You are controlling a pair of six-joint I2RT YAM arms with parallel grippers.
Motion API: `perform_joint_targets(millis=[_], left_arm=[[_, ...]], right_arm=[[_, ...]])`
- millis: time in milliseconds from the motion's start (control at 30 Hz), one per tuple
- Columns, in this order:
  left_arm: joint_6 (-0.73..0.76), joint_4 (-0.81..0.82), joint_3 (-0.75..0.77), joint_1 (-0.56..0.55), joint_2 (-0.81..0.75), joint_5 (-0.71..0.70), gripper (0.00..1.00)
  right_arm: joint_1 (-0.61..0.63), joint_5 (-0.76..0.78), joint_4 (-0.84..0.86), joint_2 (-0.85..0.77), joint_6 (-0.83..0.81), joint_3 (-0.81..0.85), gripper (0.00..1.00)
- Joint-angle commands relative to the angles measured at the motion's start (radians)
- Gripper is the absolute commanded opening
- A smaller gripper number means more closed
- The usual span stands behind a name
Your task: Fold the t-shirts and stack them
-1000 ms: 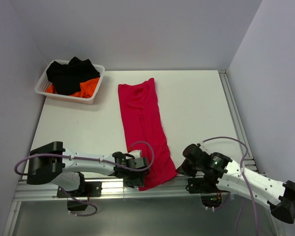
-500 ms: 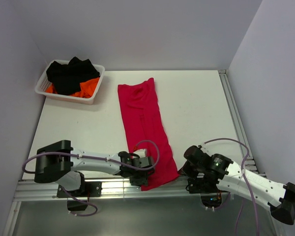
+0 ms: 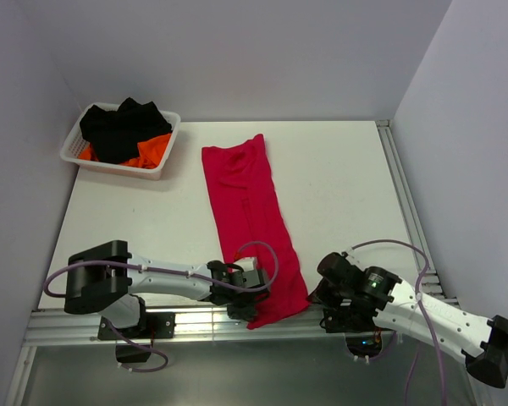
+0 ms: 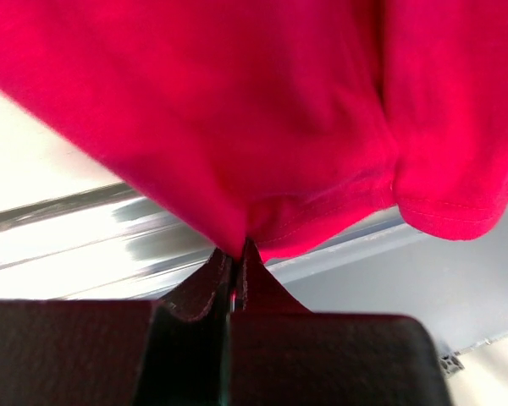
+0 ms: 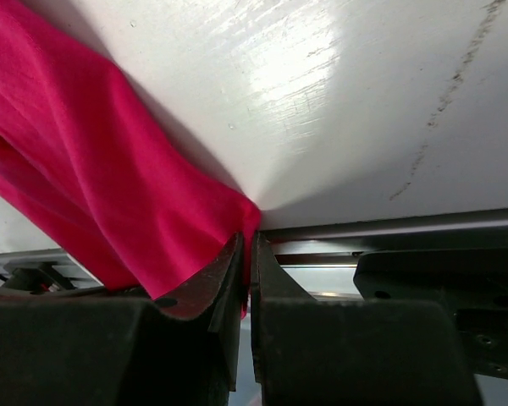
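Note:
A crimson red t-shirt (image 3: 247, 211) lies folded into a long narrow strip down the middle of the table, its near end hanging over the front edge. My left gripper (image 3: 251, 306) is shut on the near left corner of that t-shirt (image 4: 262, 127); the cloth is pinched between the fingertips (image 4: 237, 254). My right gripper (image 3: 315, 292) is shut on the near right corner of the same t-shirt (image 5: 93, 186), with the hem caught between its fingers (image 5: 247, 245). Both grippers sit low at the table's front edge.
A white mesh basket (image 3: 74, 156) at the back left holds black clothes (image 3: 118, 128) and an orange garment (image 3: 151, 150). A metal rail (image 3: 186, 320) runs along the front edge. Grey walls close the back and right sides.
My left gripper has slid right along the front edge to the t-shirt's near left corner and closed on it. The right gripper has kept its grip and barely moved.

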Motion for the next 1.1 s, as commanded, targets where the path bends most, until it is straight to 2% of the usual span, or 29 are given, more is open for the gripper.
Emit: perform_joint_targets(millis=[0, 300, 700, 900, 1067], left_arm=[[0.017, -0.130, -0.013, -0.010, -0.046, -0.052, 0.00], [0.029, -0.335, 0.068, -0.010, -0.179, -0.091, 0.00], [0.081, -0.641, 0.396, 0.002, -0.218, -0.216, 0.00], [0.151, -0.684, 0.466, 0.082, -0.230, -0.187, 0.00], [0.204, -0.662, 0.481, 0.209, -0.259, -0.120, 0.00]], right_arm=[[0.008, 0.001, 0.007, 0.031, -0.015, 0.034, 0.00], [0.008, 0.014, -0.054, 0.077, -0.058, 0.158, 0.00], [0.008, 0.073, -0.229, 0.160, -0.108, 0.425, 0.00], [0.005, 0.116, -0.254, 0.243, -0.150, 0.563, 0.00], [-0.014, 0.145, -0.233, 0.365, -0.239, 0.668, 0.00]])
